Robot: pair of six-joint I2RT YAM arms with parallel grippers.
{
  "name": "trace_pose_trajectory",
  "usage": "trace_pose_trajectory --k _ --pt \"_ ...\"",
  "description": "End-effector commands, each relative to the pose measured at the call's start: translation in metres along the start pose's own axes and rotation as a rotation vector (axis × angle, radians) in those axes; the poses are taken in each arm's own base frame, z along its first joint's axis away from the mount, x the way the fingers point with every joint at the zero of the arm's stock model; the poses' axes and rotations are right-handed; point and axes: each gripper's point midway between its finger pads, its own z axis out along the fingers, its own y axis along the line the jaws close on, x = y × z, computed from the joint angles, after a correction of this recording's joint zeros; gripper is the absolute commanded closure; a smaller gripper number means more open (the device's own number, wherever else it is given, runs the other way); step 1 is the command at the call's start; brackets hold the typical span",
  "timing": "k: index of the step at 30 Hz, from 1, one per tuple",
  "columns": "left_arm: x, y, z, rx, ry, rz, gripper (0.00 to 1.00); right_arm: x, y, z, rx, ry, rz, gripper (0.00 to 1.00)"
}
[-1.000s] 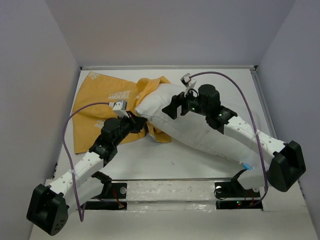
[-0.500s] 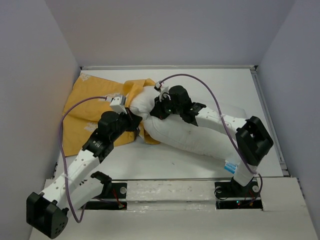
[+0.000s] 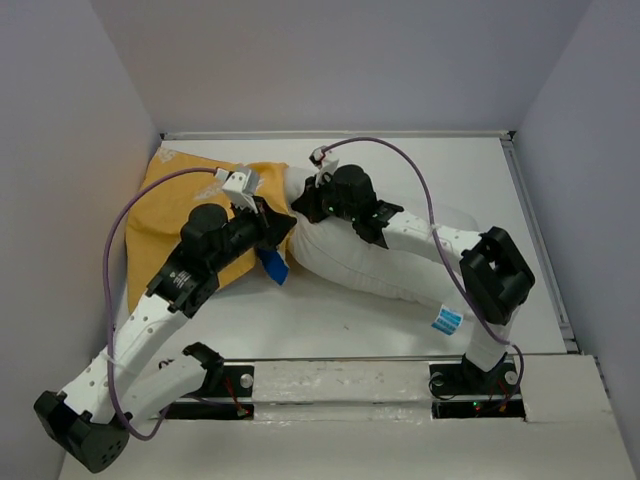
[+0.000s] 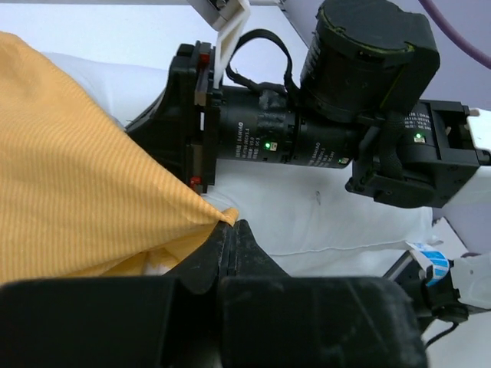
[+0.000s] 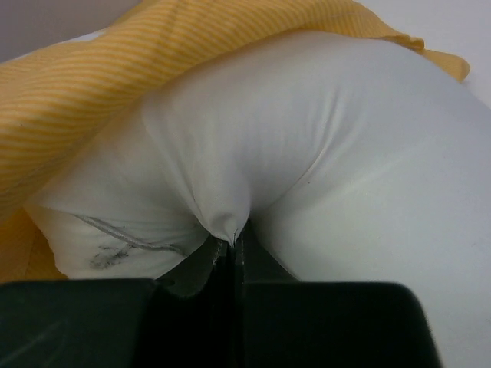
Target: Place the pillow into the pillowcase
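1. Nearest the bases: blue-and-white tag (image 3: 446,319) at the near-right end of the pillow (image 3: 385,268), resting on the table (image 3: 330,320), well outside the pillowcase (image 3: 185,205).
2. The pillow lies diagonally, near-right to far-left. Most of it is bare; only the far-left end sits in the pillowcase mouth.
3. The left gripper (image 4: 228,228) has its jaws closed on the yellow hem at the mouth, just beside the pillow. A blue flap (image 3: 272,266), prob. the pillowcase's other face, hangs below.
4. The right gripper (image 5: 232,244) is pinched tight on a fold of pillow fabric near the leading end, w/ yellow cloth draped over the top.
5. Farthest: the rest of the pillowcase lies slack toward the far-left corner.
6. Risks:
   - The thin pinch may slip under a hard push.
   - The hem could pull from the left jaws.
   - The loose pillowcase may slide or bunch instead of taking the pillow.
   - The 2 wrists are close & could collide.
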Motion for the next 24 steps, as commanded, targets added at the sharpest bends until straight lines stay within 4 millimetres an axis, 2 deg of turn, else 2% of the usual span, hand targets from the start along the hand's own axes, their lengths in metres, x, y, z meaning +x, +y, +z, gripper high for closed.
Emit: trace_pose_trajectory --k 1,3,4,5,6,7,8,9,10,11,12,13,14,15,16,17,18,19,20,21,22,24 --pt "-0.03 -0.1 -0.016 0.498 -0.15 -0.022 1.0 0.091 -0.015 -0.003 0.062 0.213 0.069 1.0" --pt "0.006 -0.086 0.004 0.451 -0.079 -0.065 1.0 0.092 0.0 -0.013 -0.015 0.186 0.102 1.0" --pt "0.035 -0.075 0.011 0.423 -0.023 -0.083 1.0 0.089 0.008 -0.019 -0.048 0.169 0.133 1.0" --pt "0.05 -0.066 0.017 0.393 0.006 -0.095 1.0 0.076 0.023 -0.031 -0.115 0.129 0.144 1.0" --pt "0.061 -0.058 0.02 0.366 0.028 -0.107 1.0 0.069 0.029 -0.036 -0.146 0.088 0.152 1.0" --pt "0.077 -0.044 0.024 0.313 0.058 -0.12 1.0 0.084 0.028 -0.045 -0.145 0.114 0.177 1.0" --pt "0.085 -0.039 0.027 0.289 0.079 -0.113 0.88 0.08 0.037 -0.054 -0.166 0.102 0.173 1.0" --pt "0.087 -0.036 0.028 0.276 0.095 -0.098 0.71 0.085 0.04 -0.058 -0.168 0.107 0.177 1.0" --pt "0.08 -0.035 0.028 0.244 0.107 -0.081 0.54 0.097 0.041 -0.064 -0.169 0.124 0.177 1.0" --pt "0.067 -0.034 0.027 0.221 0.084 -0.035 0.27 0.1 0.043 -0.067 -0.166 0.13 0.174 1.0" --pt "0.053 -0.041 0.023 0.231 0.064 -0.014 0.18 0.106 0.047 -0.069 -0.166 0.139 0.17 1.0" --pt "0.018 -0.05 0.015 0.22 -0.003 0.007 0.13 0.111 0.044 -0.072 -0.151 0.148 0.175 1.0" --pt "-0.007 -0.057 0.006 0.217 -0.058 0.025 0.06 0.125 0.037 -0.077 -0.127 0.169 0.184 1.0" --pt "-0.052 -0.068 -0.007 0.2 -0.159 0.058 0.06 0.127 0.04 -0.08 -0.128 0.163 0.184 1.0" --pt "-0.066 -0.068 -0.012 0.172 -0.182 0.068 0.07 0.131 0.037 -0.083 -0.117 0.166 0.189 1.0" --pt "-0.067 -0.06 -0.015 0.109 -0.149 0.07 0.1 0.132 0.035 -0.086 -0.105 0.161 0.193 1.0" --pt "-0.09 -0.049 -0.016 0.005 -0.195 0.069 0.16 0.139 0.03 -0.089 -0.083 0.168 0.194 1.0" --pt "-0.072 -0.025 -0.01 -0.111 -0.106 0.095 0.17 0.136 0.032 -0.092 -0.08 0.156 0.186 1.0" --pt "-0.07 -0.011 -0.014 -0.183 -0.094 0.106 0.2 0.138 0.032 -0.093 -0.078 0.16 0.187 1.0" --pt "-0.06 0.006 -0.009 -0.26 -0.059 0.116 0.24 0.136 0.031 -0.094 -0.073 0.15 0.177 1.0" --pt "-0.047 0.031 -0.009 -0.367 -0.028 0.13 0.3 0.134 0.03 -0.095 -0.069 0.15 0.172 1.0" --pt "-0.009 0.065 -0.009 -0.474 0.092 0.151 0.35 0.134 0.032 -0.095 -0.065 0.145 0.16 1.0"
